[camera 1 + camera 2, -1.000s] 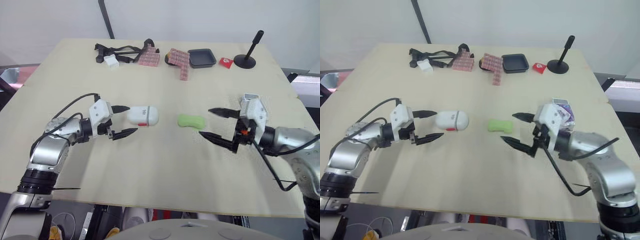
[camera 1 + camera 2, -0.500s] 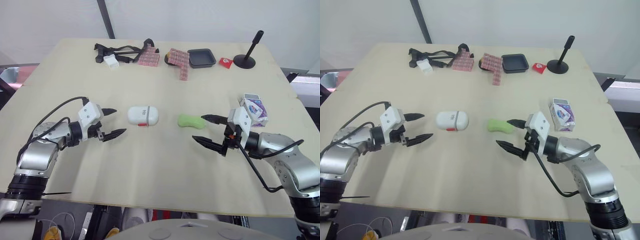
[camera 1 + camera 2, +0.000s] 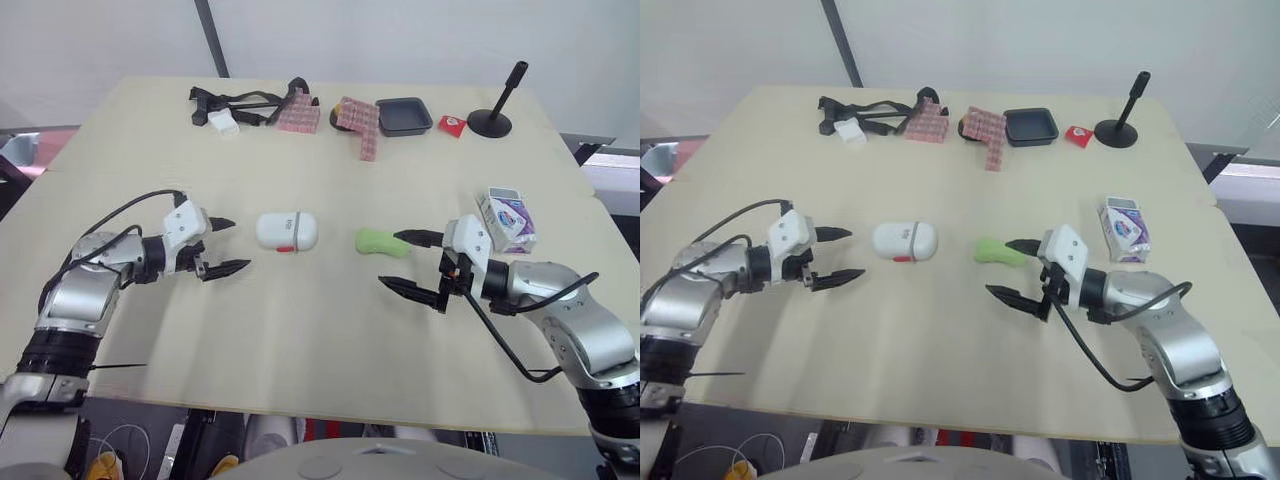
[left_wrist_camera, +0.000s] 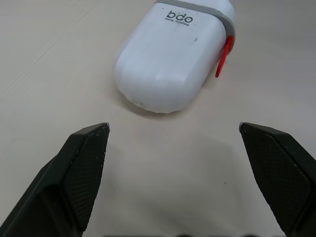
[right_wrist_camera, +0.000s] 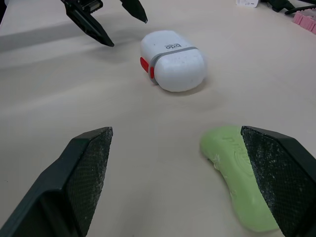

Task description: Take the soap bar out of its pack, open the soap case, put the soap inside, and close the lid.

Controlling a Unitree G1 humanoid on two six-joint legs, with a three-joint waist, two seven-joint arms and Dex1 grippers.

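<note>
1. The pale wooden table (image 3: 330, 330) carries everything here.
2. The right gripper (image 3: 390, 259) hangs low over the table, on the right-edge side of the middle. Its two black fingers are spread wide with nothing between them, and the farther fingertip sits just beside the right end of the soap.
3. The left gripper (image 3: 238, 244) hovers toward the left edge, its fingers likewise spread wide and gripping nothing. It points at the soap case, close to it but apart.
4. Along the far edge sit a black tray (image 3: 404, 115), some pink block pieces (image 3: 360, 122) and, by the far right corner, a black stand (image 3: 490, 123).
5. The white soap case (image 3: 286, 231) lies left of the table's middle, its lid down and its red tab facing the near edge.
6. The soap pack (image 3: 507, 217) lies near the right edge.
7. The green soap bar (image 3: 381, 243) lies bare on the table near the middle, between the case and the right gripper.
</note>
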